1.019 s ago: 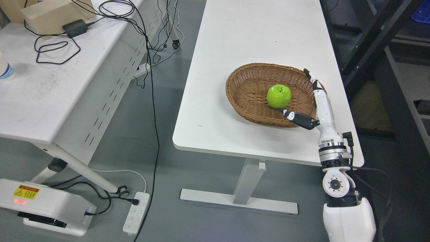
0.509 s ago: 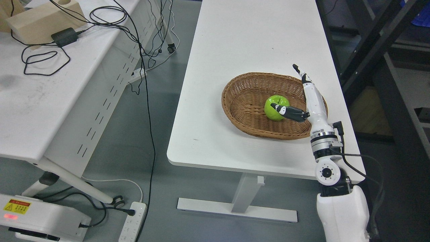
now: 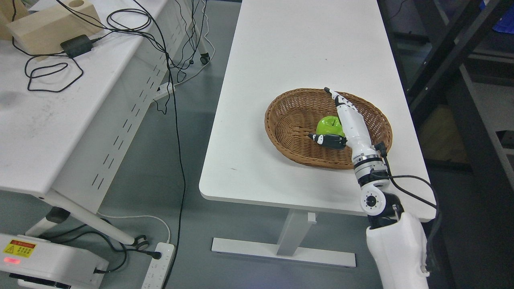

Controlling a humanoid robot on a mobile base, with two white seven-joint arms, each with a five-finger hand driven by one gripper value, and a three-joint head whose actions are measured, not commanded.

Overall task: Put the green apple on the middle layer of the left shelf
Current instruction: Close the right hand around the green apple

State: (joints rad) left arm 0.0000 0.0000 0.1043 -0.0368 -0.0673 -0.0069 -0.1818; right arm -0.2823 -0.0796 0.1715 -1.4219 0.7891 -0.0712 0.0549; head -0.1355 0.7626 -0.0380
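- Glossy green apple [image 3: 329, 124] sits inside the oval woven wicker basket [image 3: 289, 120], toward its right half.
- The basket rests near the smooth white tabletop's [image 3: 281, 60] front right corner.
- Right hand [image 3: 343, 122], white plastic with black fingertips, reaches beside the apple, fingers straight and together, thumb out in front of it, gripping nothing.
- Floor unit [image 3: 48, 261] at lower left carries a yellow-and-red warning sticker, text unreadable.

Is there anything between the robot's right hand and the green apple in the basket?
Nothing visible. The right hand is open beside the green apple inside the wicker basket, thumb stretched across its front, fingers running past its right side. The apple is the only item in the basket.
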